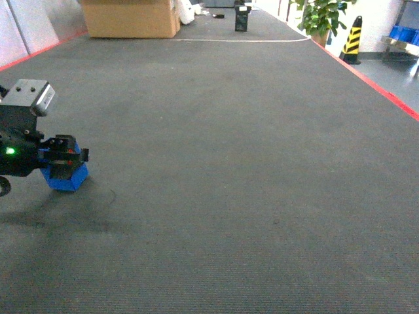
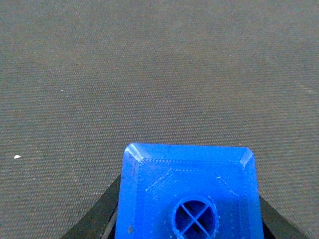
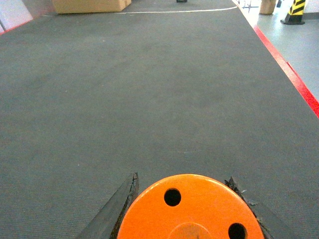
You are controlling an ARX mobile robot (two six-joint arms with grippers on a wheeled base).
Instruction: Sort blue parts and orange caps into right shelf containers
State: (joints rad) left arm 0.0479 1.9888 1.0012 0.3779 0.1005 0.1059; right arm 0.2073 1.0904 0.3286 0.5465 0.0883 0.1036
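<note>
Head view. My left gripper (image 1: 65, 159) hangs at the left edge of the frame, above the grey carpet (image 1: 229, 163), with its jaws closing on a blue part (image 1: 65, 176). The block's lower half shows beneath the fingers, tilted, one corner lowest. My right gripper is out of this frame. Far off stand a cardboard box (image 1: 131, 18), a potted plant (image 1: 322, 16) and a striped traffic cone (image 1: 353, 39); blue bins (image 1: 404, 33) on a shelf at the right edge may be the right shelf containers, but they are too small to tell.

Left wrist view. The blue part (image 2: 189, 191) fills the lower centre, its chamfered top face toward the camera, with a round hole (image 2: 195, 219) crossed by an X-shaped web. Dark fingers (image 2: 97, 219) flank both sides and are closing on opposite side walls. I judge it a rigid, light printed plastic with a finely ridged surface, so a flat-sided pinch should hold without slipping. The block is nearly square, with no clear long axis; the hole axis points along my gripper line toward the camera.

Right wrist view. My right gripper (image 3: 192, 209) holds an orange cap (image 3: 192, 211) between narrow jaws; the fingers (image 3: 119, 204) touch its curved wall at left and right. The flat top, with small holes (image 3: 172, 197), faces the camera. I judge it stiff, light and smooth, and a round wall may roll in the pinch, so the grip belongs across the diameter. Its cylinder axis points toward the camera; the side print is hidden.
</note>
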